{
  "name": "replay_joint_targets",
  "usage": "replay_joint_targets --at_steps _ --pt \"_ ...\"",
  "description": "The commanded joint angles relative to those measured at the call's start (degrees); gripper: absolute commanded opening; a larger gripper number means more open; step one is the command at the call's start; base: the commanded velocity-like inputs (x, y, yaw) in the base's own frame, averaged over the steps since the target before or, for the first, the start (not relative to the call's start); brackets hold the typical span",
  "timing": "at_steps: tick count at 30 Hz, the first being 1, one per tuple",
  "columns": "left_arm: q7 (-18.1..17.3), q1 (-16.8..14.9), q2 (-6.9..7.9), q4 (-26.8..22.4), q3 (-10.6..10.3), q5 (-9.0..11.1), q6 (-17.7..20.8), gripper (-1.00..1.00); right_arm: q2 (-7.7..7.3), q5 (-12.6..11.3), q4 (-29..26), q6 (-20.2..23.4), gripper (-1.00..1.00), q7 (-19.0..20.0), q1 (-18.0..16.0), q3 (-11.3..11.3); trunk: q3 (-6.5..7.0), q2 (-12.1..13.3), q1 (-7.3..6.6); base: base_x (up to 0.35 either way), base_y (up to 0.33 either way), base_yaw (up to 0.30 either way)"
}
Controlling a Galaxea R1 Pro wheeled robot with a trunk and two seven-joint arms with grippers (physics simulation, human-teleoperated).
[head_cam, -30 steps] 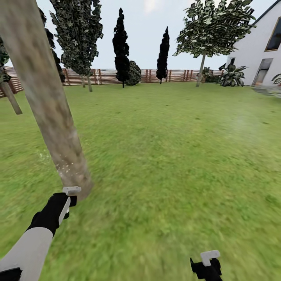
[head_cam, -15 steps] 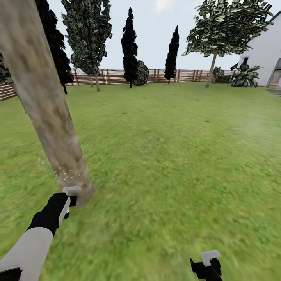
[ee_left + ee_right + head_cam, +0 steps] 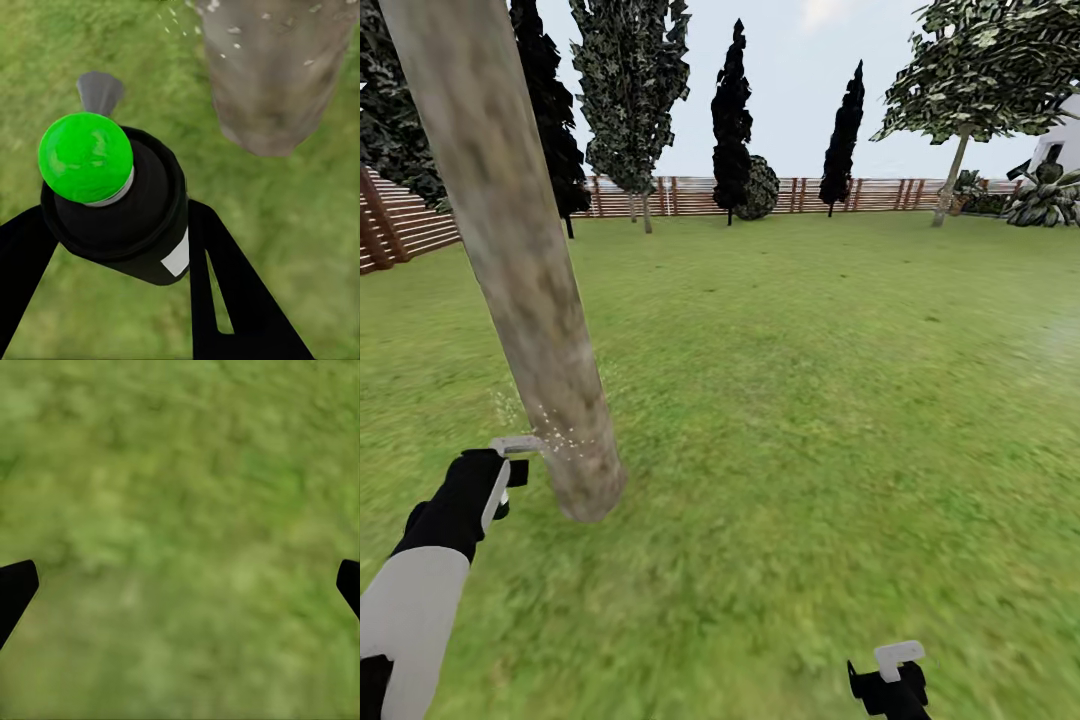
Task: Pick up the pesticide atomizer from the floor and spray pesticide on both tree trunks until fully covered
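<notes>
Left gripper [image 3: 124, 247] clamped around the pesticide atomizer [image 3: 124, 217], held at 8 o'clock in the head view just beside the tree trunk [image 3: 530, 270], white specks on the bark near the nozzle. Atomizer: dark cylinder, green ball on top, grey nozzle. Likely light, rigid, smooth; mid-body hold suits. Right gripper [image 3: 180, 585] spread open over grass [image 3: 810, 400], holding nothing.

No writing to read anywhere I look.
The pesticide atomizer [image 3: 120, 210] between my fingers carries a small white patch on its dark side, but it is blank, and its green top bears no letters or numbers.
</notes>
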Motion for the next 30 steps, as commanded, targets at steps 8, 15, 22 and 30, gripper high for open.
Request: replay_joint_targets --at_steps 8,15,22,30 --pt "-0.3 0.0 -0.76 -0.1 0.0 -0.5 0.4 -1.0 -0.07 0.6 0.1 -0.1 1.0 -0.5 0.0 0.2 -0.05 0.0 -0.01 0.037 -0.021 0.002" --pt "-0.3 0.0 -0.86 -0.1 0.0 -0.5 0.4 -1.0 -0.07 0.6 0.1 -0.1 1.0 -0.5 0.0 0.2 -0.05 0.0 -0.01 0.146 -0.219 0.0" --pt "-0.3 -0.1 -0.79 -0.1 0.0 -0.5 0.4 -1.0 -0.07 0.6 0.1 -0.1 1.0 -0.5 0.0 0.2 -0.05 0.0 -0.01 0.007 -0.272 0.0" --pt "-0.2 -0.1 -0.76 -0.1 0.0 -0.5 0.4 -1.0 -0.07 0.6 0.1 -0.1 1.0 -0.5 0.0 0.2 -0.05 0.0 -0.01 0.0 -0.274 0.0"
